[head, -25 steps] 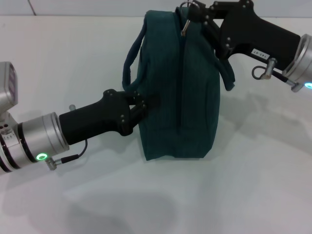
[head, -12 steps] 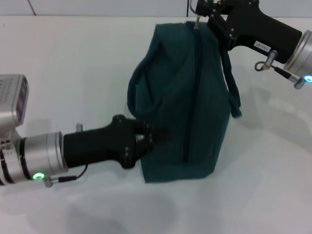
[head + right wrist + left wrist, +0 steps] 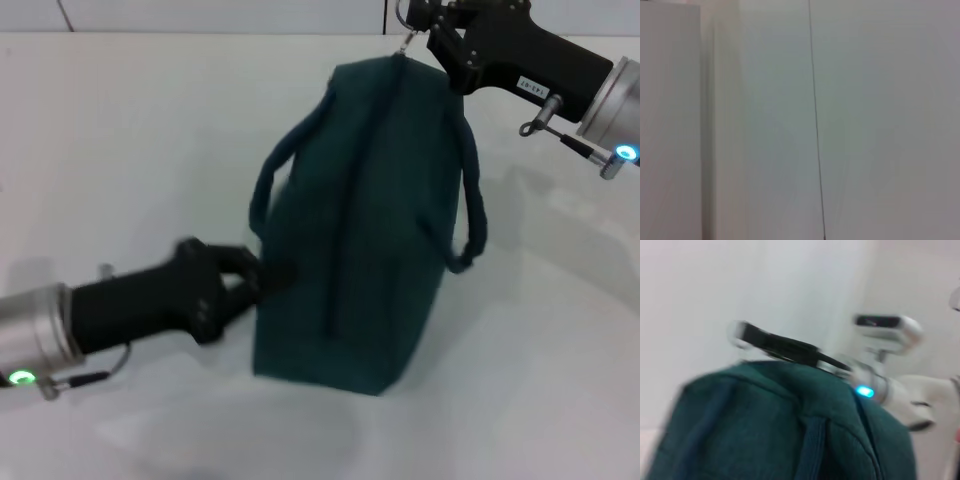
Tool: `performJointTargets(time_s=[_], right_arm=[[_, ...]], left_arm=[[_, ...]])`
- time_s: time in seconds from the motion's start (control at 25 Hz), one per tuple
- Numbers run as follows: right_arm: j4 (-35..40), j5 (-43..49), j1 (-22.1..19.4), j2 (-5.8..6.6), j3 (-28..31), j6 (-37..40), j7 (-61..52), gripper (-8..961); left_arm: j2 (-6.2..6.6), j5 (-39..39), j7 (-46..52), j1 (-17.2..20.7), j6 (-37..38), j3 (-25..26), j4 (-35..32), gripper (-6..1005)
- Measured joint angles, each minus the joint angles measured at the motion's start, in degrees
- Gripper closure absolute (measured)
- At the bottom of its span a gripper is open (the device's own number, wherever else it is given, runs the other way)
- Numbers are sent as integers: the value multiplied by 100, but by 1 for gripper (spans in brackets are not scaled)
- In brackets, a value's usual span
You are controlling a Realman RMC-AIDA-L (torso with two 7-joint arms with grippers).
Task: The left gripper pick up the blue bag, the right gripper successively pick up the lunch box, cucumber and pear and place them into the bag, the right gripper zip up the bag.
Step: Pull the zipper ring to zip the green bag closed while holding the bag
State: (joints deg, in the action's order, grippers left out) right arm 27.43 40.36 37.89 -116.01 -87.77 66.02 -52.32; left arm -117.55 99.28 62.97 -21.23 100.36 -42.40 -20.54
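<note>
Right now the blue bag (image 3: 365,220) sits mid-tabletop (image 3: 120,120), tilted, its zip line running from roughly 12 o'clock down to 6 o'clock in my head view, closed along what I can see. Left gripper (image 3: 262,277) comes in from 8 o'clock and is pinched on the bag's lower side fabric, near the loop handle (image 3: 268,185); my guess is it's anchoring the bag so the zip can be pulled against something. Right gripper (image 3: 418,30) is at the bag's far top corner, about 1 o'clock, clamped on the ring zip pull (image 3: 405,42) at the end of the track. Second handle (image 3: 470,200) hangs loose on the right side. Lunch box, cucumber, pear: none visible outside, presumably inside. I'd judge zipping is at or near its end. Left wrist view shows only bag top and the other arm; right wrist view shows blank wall.
</note>
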Motion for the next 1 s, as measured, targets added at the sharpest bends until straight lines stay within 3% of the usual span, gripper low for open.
performJointTargets(time_s=[0.24, 0.44, 0.56, 0.8, 1.0], right_arm=[[-1, -90, -34, 0, -1, -3, -66, 909], [-8, -130, -40, 0, -1, -3, -68, 907], [-9, -132, -30, -5, -1, -3, -68, 906], [-54, -215, -49, -16, -13, 2, -68, 903], [-91, -263, -52, -18, -15, 14, -68, 901]], left_arm=[[-55, -7, 17, 341, -120, 982, -221, 866], [-87, 11, 224, 376, -108, 1086, -624, 851], [-119, -38, 947, 304, -73, 1074, -1337, 801], [-194, -32, 3011, -202, -126, 296, -3596, 533], [-189, 440, 4892, -660, -576, -873, -5326, 256]])
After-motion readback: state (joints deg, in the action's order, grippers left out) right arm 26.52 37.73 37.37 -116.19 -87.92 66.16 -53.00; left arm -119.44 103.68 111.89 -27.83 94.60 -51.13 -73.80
